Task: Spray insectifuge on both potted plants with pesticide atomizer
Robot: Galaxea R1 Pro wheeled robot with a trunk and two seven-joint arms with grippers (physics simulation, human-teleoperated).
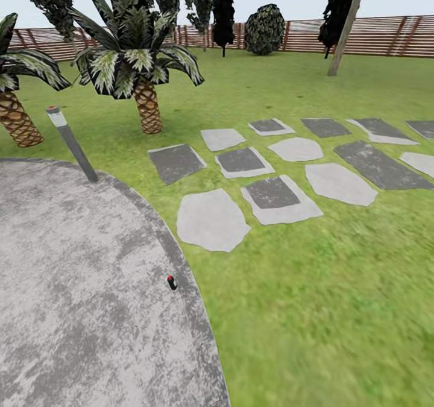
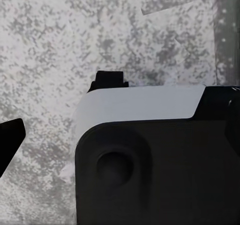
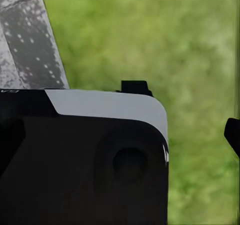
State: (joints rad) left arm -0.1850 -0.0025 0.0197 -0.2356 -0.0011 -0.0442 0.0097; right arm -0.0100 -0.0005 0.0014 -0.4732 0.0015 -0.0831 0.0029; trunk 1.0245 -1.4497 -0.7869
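The garden lawn (image 1: 313, 310) spreads ahead in the head view, with grey and white stepping stones (image 1: 274, 199) across its middle and a brown slatted fence (image 1: 374, 36) at the back. The pesticide atomizer is in view, and both potted plants are out of view. In the left wrist view a dark fingertip (image 2: 10, 140) pokes in at the edge, over mottled grey paving (image 2: 60, 45), beside a black-and-white part of the robot's body (image 2: 150, 150). In the right wrist view a dark fingertip (image 3: 233, 135) hangs over grass (image 3: 150, 35). The jaws' spacing cannot be read.
A round grey paved patch (image 1: 72, 286) lies at the near left, with the small dark pesticide atomizer with a red top (image 1: 172, 282) near its rim. A leaning grey lamp post (image 1: 72, 143) stands at its far edge. Two striped-leaf palms (image 1: 137, 63) and a round dark bush (image 1: 264, 30) stand farther off.
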